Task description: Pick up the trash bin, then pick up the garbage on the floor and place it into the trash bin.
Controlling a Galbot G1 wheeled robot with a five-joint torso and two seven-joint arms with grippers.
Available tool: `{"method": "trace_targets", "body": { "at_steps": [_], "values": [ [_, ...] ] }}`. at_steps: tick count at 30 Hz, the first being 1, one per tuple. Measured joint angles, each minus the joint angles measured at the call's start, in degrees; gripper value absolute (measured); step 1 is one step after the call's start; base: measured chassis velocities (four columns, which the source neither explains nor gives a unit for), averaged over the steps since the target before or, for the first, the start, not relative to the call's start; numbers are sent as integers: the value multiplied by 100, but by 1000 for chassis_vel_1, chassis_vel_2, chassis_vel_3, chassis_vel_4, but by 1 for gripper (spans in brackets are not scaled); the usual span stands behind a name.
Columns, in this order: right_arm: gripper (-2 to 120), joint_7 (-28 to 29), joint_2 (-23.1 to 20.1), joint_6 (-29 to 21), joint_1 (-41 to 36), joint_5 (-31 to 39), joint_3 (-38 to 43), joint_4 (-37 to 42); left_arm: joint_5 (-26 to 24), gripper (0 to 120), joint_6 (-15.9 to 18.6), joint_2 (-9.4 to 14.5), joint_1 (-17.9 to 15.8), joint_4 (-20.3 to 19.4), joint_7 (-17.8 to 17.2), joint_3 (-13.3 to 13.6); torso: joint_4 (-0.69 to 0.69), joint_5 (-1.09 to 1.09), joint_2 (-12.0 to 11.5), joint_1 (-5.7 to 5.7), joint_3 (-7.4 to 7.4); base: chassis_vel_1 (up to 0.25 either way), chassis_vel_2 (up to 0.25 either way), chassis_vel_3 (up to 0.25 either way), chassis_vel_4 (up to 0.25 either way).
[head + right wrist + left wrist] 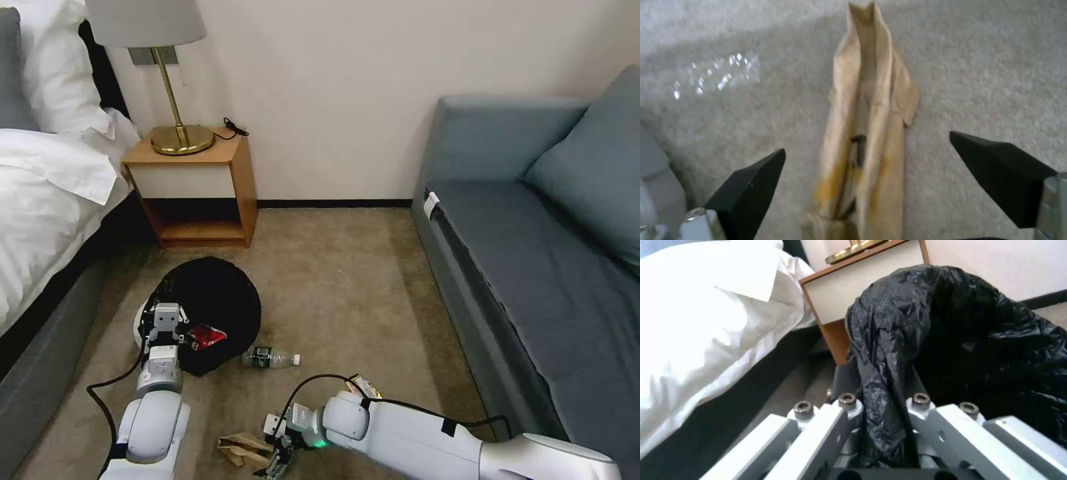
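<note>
We see the paper bag (pixel 867 133) on the carpet (pixel 333 287) between the right gripper's (pixel 867 173) spread fingers. The left gripper (pixel 165 320) is clamped on the trash bin's (pixel 213 313) bag-lined rim, near the nightstand (pixel 200 180).

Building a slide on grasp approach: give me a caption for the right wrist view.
Right gripper, jaws open, straddling the crumpled brown paper bag on the carpet.

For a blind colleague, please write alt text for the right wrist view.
The right pincer is open, its two black fingertips either side of a crumpled brown paper bag lying on beige carpet.
</note>
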Motion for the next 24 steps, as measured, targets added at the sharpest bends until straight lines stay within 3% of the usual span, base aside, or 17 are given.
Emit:
{"method": "trace_targets", "body": {
  "at_steps": [8,23,24],
  "values": [
    [71,-141,-7,142,39,-260,-1,-223,13,5,0,-41,-2,12,3,1,0,1,0,0,0,0,0,0,0],
    [11,-291,-194,221,20,-471,42,-142,43,5,8,-109,24,-19,19,20,0,1,0,0,0,0,0,0,0],
    [11,-291,-194,221,20,-471,42,-142,43,5,8,-109,24,-19,19,20,0,1,0,0,0,0,0,0,0]
  ]
}}
